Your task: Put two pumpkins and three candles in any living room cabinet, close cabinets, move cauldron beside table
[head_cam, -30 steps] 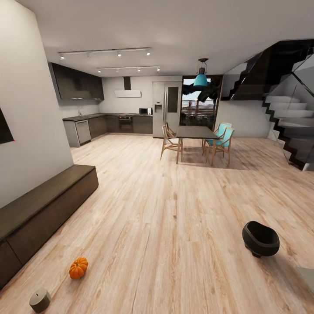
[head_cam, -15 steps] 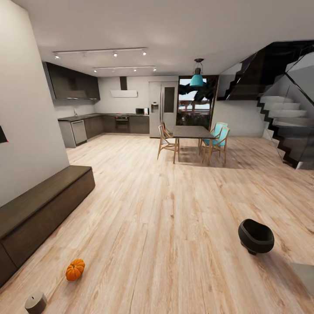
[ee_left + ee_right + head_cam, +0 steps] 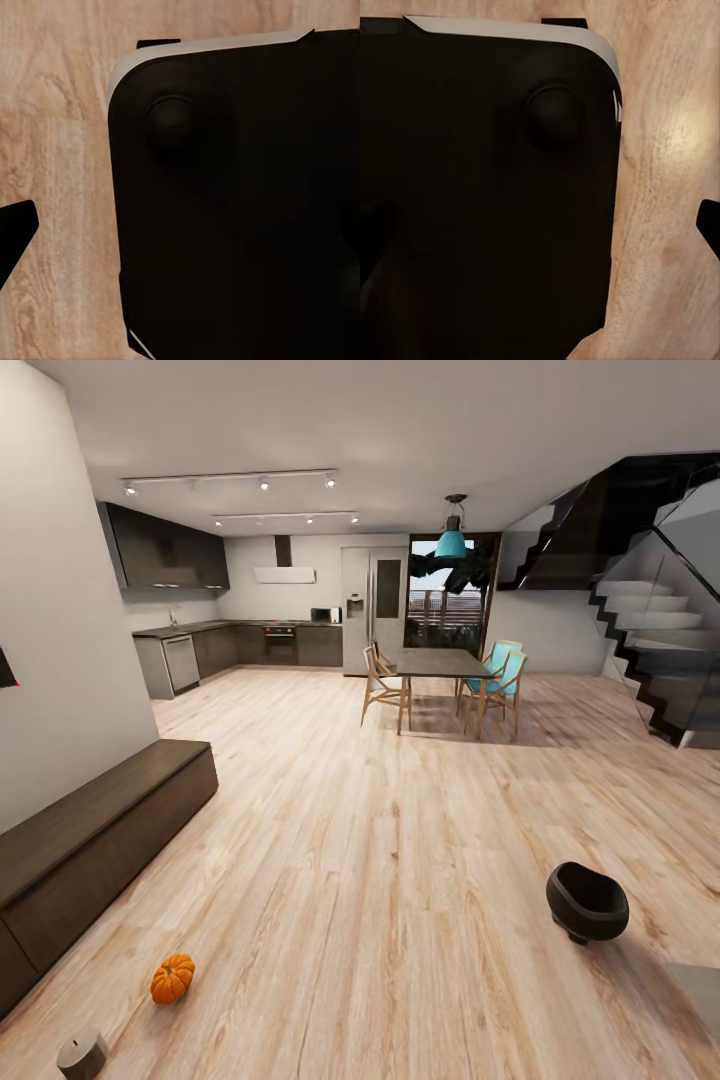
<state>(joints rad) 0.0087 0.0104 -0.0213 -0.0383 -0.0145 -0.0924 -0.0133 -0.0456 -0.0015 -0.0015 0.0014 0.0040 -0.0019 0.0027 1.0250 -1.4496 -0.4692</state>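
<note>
Fingers on both arms: can't tell how far open, can't tell if holding anything. Just a dark sliver (image 3: 13, 229) at the edge of the left wrist view and another (image 3: 711, 225) in the right wrist view, maybe fingertips, maybe not. Otherwise looking down at the dark robot base (image 3: 240, 210) over the wood floor (image 3: 400, 880).

Head view is more useful. Near left on the floor: one pumpkin (image 3: 172, 978), and nearer still, almost off the edge, one candle (image 3: 82, 1053). Both just out from the cabinet (image 3: 100, 830) running along the left wall, fronts all shut by the look of it. Cauldron (image 3: 587, 901) sitting over on the right, upright with its mouth facing up, near the pale table (image 3: 700, 995) corner at the near right but not quite beside it.

Handling guesses:
- pumpkin: light, rigid, ribbed and round, so probably rolls if nudged. Best pinched across the middle from above, clear of the stem.
- candle: stiff, smooth, squat. Grab across the round sides, low enough not to tip it.
- cauldron: bulkiest and likely heaviest of the lot. Too wide to span, so pinch the thick rim, or just push it over to the table.
</note>
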